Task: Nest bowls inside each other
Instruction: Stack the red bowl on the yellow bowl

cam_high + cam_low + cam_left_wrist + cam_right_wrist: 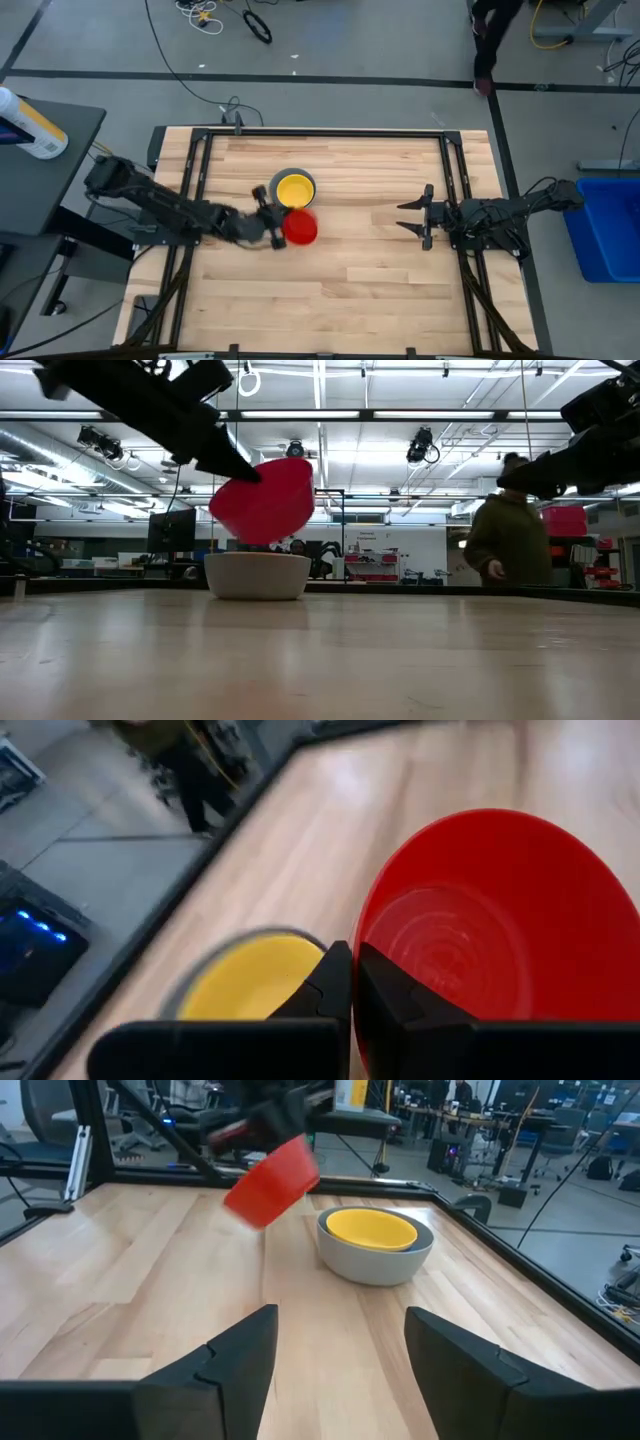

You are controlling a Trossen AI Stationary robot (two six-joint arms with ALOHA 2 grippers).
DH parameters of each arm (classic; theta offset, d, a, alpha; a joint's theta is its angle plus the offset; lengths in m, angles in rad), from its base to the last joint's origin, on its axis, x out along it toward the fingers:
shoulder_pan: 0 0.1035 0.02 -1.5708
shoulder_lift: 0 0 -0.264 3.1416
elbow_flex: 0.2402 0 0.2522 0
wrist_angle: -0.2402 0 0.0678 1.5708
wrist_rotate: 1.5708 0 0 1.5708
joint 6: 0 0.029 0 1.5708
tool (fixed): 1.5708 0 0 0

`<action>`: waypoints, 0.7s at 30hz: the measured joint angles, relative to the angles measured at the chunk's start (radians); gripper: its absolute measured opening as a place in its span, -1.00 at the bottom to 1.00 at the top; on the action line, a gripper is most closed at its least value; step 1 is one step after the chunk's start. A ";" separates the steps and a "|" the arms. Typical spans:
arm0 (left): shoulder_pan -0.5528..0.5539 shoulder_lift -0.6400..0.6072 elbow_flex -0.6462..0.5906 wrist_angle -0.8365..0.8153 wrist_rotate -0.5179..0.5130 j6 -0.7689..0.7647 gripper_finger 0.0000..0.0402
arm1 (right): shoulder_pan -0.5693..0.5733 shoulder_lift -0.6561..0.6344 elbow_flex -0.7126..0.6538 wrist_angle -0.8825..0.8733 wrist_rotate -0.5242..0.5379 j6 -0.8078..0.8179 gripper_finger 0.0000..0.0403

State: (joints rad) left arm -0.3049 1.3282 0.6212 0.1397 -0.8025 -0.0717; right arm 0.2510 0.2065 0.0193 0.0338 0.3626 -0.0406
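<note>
High view, for your record: the table is pale wood planking inside a black frame, standing on a grey floor crossed by dark tape lines and loose cables. A blue bin stands off the table's right side, and a dark side table to the left carries a white bottle. At the far right a person stands beyond the table.

Your left gripper is shut on the rim of the red bowl, holding it tilted and clear of the wood, just near of the stack. The grey bowl sits at mid-table with the yellow bowl nested inside it. Your right gripper hangs well to the right of the bowls, fingers spread with nothing between them.

Low view shows a workshop behind, with ceiling strip lights and shelving.
</note>
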 joint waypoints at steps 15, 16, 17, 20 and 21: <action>0.493 -0.100 -0.176 0.239 0.444 0.037 -0.97 | 0.000 0.028 0.000 0.000 0.000 0.011 0.27; 0.508 -0.100 -0.167 0.209 0.457 0.024 -0.97 | 0.000 0.028 0.000 0.000 0.000 0.011 0.28; 0.523 -0.100 -0.151 0.160 0.477 -0.001 -0.97 | 0.000 0.028 0.000 0.000 0.000 0.011 0.29; 0.552 -0.100 -0.106 0.015 0.494 -0.037 -0.97 | 0.000 0.028 0.000 0.000 0.001 0.016 0.31; 0.556 -0.100 -0.090 -0.021 0.491 -0.041 -0.97 | 0.000 0.028 0.000 0.000 0.000 0.018 0.31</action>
State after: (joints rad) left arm 0.2514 1.2285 0.5312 0.1182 -0.3115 -0.1127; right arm 0.2508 0.2345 0.0196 0.0338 0.3631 -0.0221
